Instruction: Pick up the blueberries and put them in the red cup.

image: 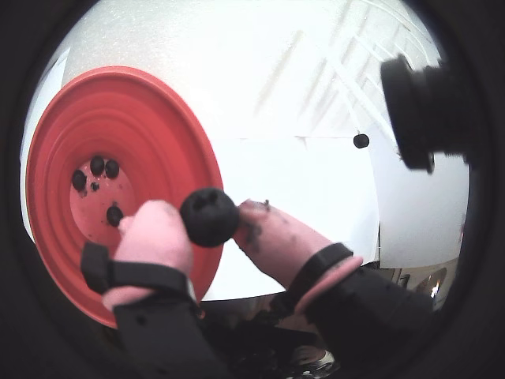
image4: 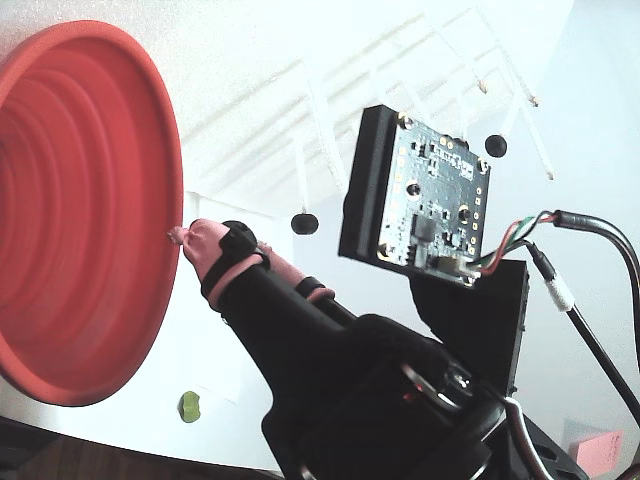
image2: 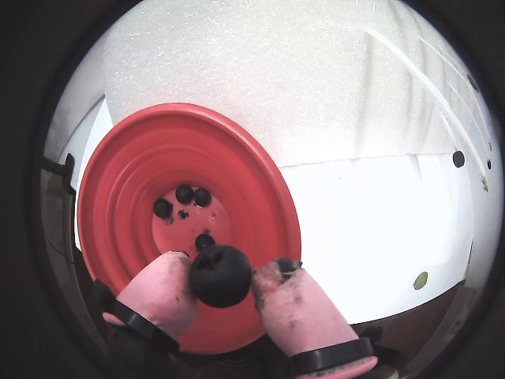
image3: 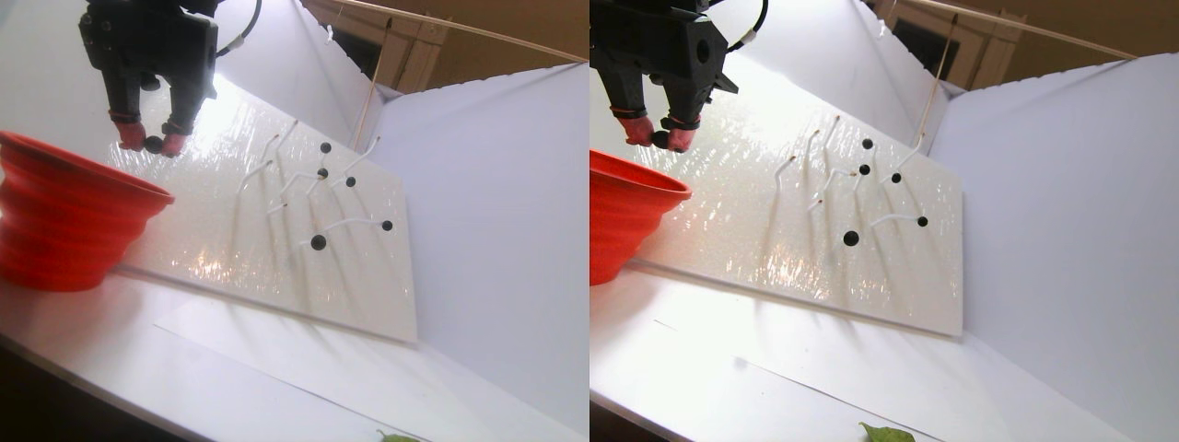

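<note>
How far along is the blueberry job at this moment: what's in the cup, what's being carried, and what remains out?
Done: four small glossy dark blueberries lie at the bottom of the large red-orange ringed cup. In hand: the pink-tipped claw grips another dark berry above the cup's rim, not yet released. Left: about five berries sit on white stalks on the slanted white foam board in the stereo pair view.

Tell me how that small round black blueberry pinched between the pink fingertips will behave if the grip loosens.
The small round black blueberry would probably roll, being ball-shaped. It looks light: the gripper holds it by pink fingertips alone. Dropped here, it likely lands in the red ribbed cup below.
</note>
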